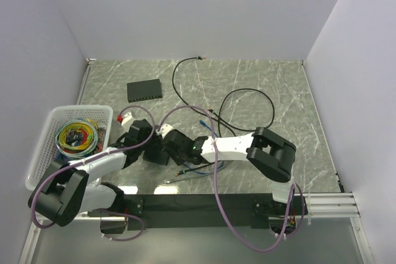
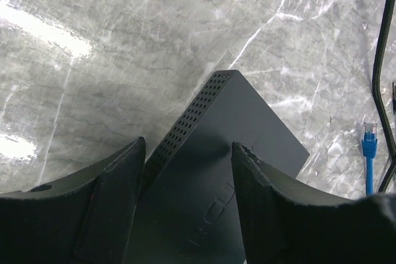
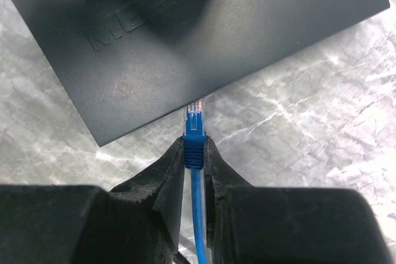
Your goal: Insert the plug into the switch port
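A black switch (image 2: 241, 128) lies on the marble table under my left gripper (image 2: 189, 153), whose jaws are apart: one finger (image 2: 117, 183) beside its perforated side, the other (image 2: 266, 190) over its top face. In the top view the switch (image 1: 158, 154) is a dark shape between both grippers. My right gripper (image 3: 195, 143) is shut on a blue plug (image 3: 195, 119). The plug's clear tip touches the near edge of the switch (image 3: 185, 35). The ports are hidden. In the top view the left gripper (image 1: 147, 143) and right gripper (image 1: 175, 146) face each other.
A second black switch (image 1: 145, 91) lies at the back left. A white basket (image 1: 62, 112) of coloured cables stands at the left. A black cable (image 1: 247, 94) loops across the middle. Another blue plug (image 2: 369, 134) lies right of the switch, and blue cable (image 1: 201, 168) trails by the right arm.
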Robot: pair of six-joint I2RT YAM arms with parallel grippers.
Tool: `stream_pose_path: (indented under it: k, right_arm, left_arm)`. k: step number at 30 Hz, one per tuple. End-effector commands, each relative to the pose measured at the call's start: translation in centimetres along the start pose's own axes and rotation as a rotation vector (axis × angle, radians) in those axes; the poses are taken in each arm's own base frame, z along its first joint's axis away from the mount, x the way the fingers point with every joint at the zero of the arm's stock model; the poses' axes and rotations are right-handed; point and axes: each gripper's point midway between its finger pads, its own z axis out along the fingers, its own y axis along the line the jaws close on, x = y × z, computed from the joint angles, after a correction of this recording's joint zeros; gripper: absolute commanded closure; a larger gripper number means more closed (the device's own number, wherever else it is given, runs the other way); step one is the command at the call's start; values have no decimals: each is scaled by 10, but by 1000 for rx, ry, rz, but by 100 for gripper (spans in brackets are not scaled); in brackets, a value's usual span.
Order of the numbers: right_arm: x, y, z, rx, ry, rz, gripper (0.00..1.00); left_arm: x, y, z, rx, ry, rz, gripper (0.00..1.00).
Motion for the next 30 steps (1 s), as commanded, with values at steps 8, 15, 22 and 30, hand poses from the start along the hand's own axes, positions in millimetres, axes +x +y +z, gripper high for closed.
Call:
stream_pose_path:
  k: [8, 15, 22, 30]
  right_arm:
    - [-13, 13, -13, -13, -74, -3, 100]
    - [-13, 11, -7, -8, -94, -29, 100]
    - [-31, 10, -24, -31, -197, -61, 100]
    - [-48, 7, -26, -20, -252, -143, 100]
  left_arm:
    - [27, 13, -3, -40, 108, 18, 36]
    - [32, 10, -3, -18, 132, 41, 37]
    - [35, 8, -3, -13, 143, 58, 38]
    - [44, 2, -4, 12, 166, 89, 37]
